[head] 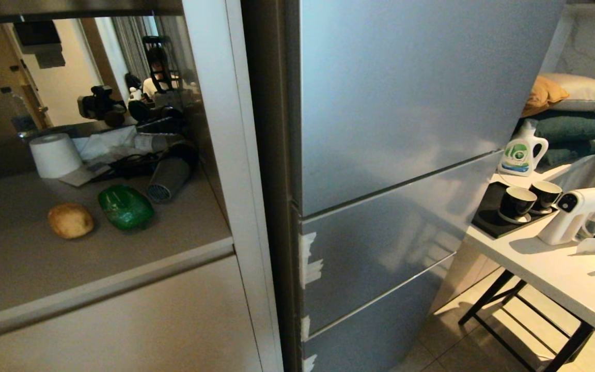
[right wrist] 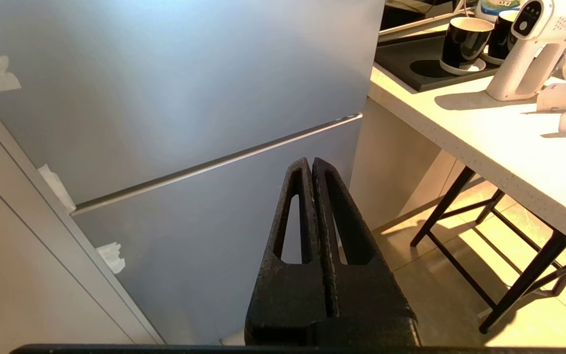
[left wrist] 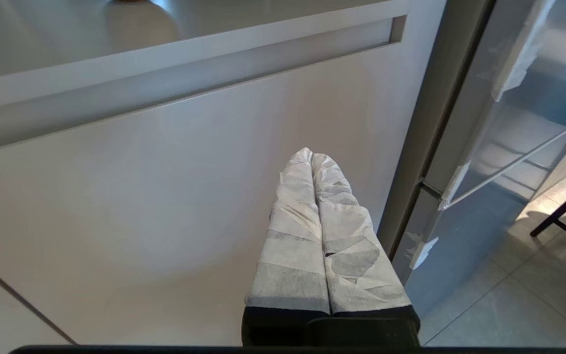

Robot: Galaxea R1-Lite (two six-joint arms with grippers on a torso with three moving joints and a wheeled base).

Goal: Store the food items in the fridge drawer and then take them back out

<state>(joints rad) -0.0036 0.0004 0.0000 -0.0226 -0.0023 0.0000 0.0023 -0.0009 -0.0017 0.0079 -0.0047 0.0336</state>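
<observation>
The task is only beginning: the potato and green pepper are lying on the counter beside the closed fridge, both the left gripper and right gripper are hanging pressed together and empty, so the next move is calling for opening the fridge to reach its drawer.

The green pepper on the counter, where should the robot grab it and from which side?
Probably from above, across its narrow middle. The green pepper lies on its side on the counter, its long axis running left to right. The potato sits apart on its left and a dark ribbed cylinder close behind, so a top-down approach looks clearest.
</observation>
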